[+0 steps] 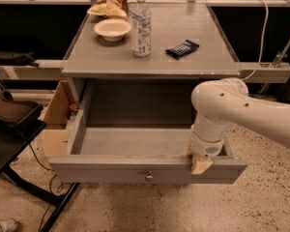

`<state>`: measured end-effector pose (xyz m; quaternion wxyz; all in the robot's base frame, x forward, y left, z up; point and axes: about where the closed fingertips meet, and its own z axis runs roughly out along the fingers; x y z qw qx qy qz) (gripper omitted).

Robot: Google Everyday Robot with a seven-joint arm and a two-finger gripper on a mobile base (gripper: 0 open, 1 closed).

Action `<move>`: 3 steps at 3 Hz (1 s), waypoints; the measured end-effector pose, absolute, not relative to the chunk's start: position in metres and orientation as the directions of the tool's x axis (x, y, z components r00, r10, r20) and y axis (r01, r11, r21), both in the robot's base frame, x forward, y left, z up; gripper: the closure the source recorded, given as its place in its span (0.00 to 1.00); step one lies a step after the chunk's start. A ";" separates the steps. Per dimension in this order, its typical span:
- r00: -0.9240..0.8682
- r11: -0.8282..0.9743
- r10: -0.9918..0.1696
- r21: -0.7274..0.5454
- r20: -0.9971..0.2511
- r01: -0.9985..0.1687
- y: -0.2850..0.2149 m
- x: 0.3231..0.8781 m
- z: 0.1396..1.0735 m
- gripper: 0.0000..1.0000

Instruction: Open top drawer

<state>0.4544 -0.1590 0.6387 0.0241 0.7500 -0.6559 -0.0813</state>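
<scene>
The top drawer (111, 170) is a wide grey wooden drawer with a small round metal knob (149, 177) at the centre of its front. It stands pulled far out from under the grey table (193, 64), and its deep grey box shows empty inside. My gripper (201, 164) hangs from the white arm (241, 108) and sits on the top edge of the drawer front, right of the knob, with its tan tip over the front panel. No other drawers show.
On the tabletop stand a clear bottle (141, 25), a white bowl (112, 29), a dark snack packet (182, 48) and a chip bag (108, 1). A light wooden box (55, 124) and black furniture (9, 124) stand at the left. The floor is speckled.
</scene>
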 end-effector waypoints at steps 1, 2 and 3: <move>0.134 -0.145 -0.988 0.147 -0.081 -0.979 -0.158 0.439 0.644 1.00; 0.134 -0.145 -0.988 0.147 -0.081 -0.979 -0.158 0.440 0.643 1.00; 0.139 -0.149 -0.987 0.149 -0.074 -0.978 -0.158 0.428 0.647 0.97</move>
